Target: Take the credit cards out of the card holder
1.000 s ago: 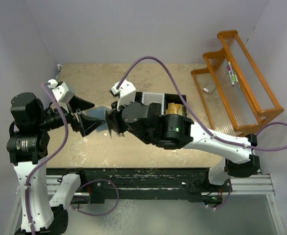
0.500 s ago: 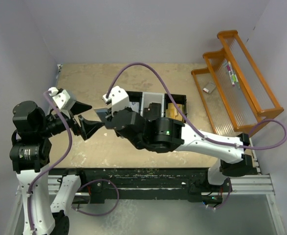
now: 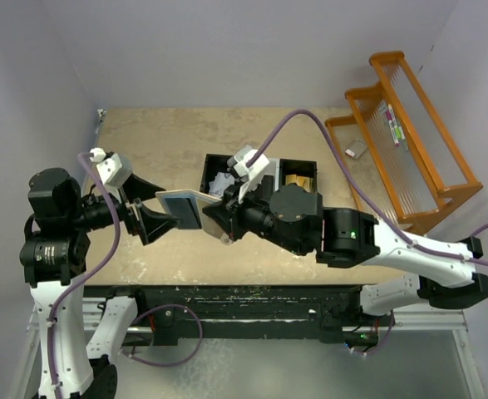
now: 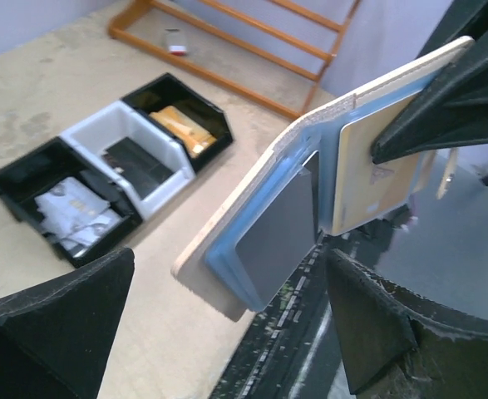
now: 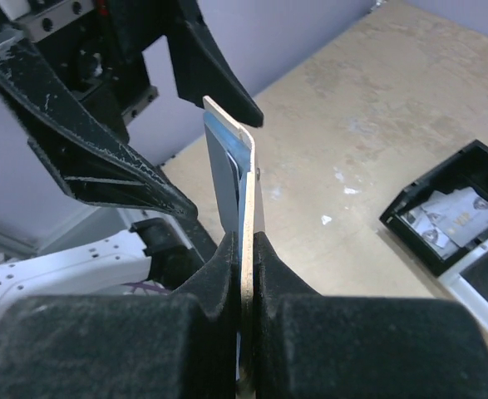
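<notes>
The right pincer (image 5: pixel 245 243) is clamped on one end of the card holder (image 5: pixel 229 174), holding it edge-up above the worktop (image 3: pixel 160 133). The left pincer (image 3: pixel 165 199) stands wide apart, its fingers flanking the holder's free end without touching it. A dark card (image 4: pixel 277 224) and a tan card (image 4: pixel 377 174) sit against the holder's pale blue inner face.

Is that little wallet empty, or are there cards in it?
Not empty. The left wrist view shows a dark grey card and a cream card tucked against the pale blue inside of the card holder.
</notes>
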### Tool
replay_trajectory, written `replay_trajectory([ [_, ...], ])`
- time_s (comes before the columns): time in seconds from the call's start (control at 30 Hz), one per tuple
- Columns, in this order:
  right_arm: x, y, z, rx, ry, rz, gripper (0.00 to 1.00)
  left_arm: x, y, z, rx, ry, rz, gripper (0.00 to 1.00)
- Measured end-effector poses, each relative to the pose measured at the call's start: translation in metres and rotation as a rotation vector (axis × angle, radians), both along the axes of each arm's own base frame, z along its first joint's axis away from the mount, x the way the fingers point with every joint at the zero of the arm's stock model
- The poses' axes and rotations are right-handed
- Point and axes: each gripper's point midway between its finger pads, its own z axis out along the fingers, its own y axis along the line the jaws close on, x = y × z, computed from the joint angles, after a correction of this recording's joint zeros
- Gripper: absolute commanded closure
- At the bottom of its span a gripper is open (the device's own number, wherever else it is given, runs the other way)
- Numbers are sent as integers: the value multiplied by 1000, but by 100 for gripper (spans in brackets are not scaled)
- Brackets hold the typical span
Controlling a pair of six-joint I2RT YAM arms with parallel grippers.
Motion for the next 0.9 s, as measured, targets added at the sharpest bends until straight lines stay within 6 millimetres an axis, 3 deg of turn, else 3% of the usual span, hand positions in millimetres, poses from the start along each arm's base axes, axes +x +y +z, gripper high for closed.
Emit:
replay_trajectory([
  [0.23,-8,-4,9,82,-6,83,100,-23,-17,8,-122,133,-195,25],
  [0.37,-6,-6,16,124,-6,107,100,-32,-22,14,-179,209,-281,50],
  [0.47,0,-7,17,155,5,119,100,-37,-23,16,-195,227,-307,60],
  [0.57,7,-7,14,176,26,126,100,-39,-23,18,-198,225,-313,79],
  [0.7,11,-4,9,198,53,146,100,-33,-22,19,-195,227,-283,85],
  [0.87,8,-5,16,233,55,177,100,-28,-22,22,-203,228,-271,87],
  [0.9,7,-6,17,237,56,183,91,-28,-22,22,-208,235,-273,89],
])
